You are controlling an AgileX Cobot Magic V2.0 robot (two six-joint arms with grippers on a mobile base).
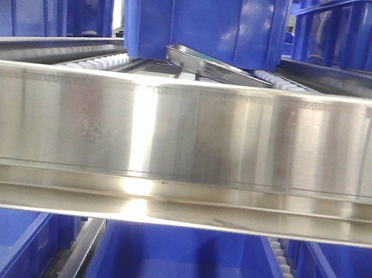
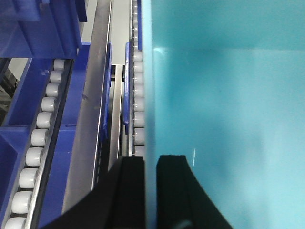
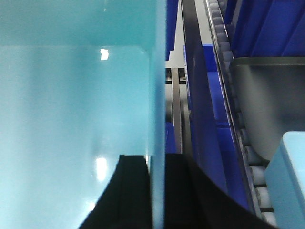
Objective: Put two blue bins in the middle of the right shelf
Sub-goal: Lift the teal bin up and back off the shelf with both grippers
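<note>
Steel shelf (image 1: pixel 185 146) racks with dark blue bins (image 1: pixel 201 19) surrounded a pale blue bin (image 2: pixel 224 119) held by both arms.
The left gripper (image 2: pixel 150 162) pinched the bin's left wall and the right gripper (image 3: pixel 155 160) its right wall, each with one finger inside and one outside, beside the roller tracks (image 2: pixel 40 129).

Warehouse-like storage place: steel flow-rack shelves (image 1: pixel 185 146), white roller tracks (image 2: pixel 35 143), rows of dark blue bins (image 1: pixel 201 19)

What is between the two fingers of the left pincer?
The side wall of the pale blue bin, as the left wrist view shows. The left pincer straddles it, with one finger inside the bin and one outside, beside the white rollers.
</note>
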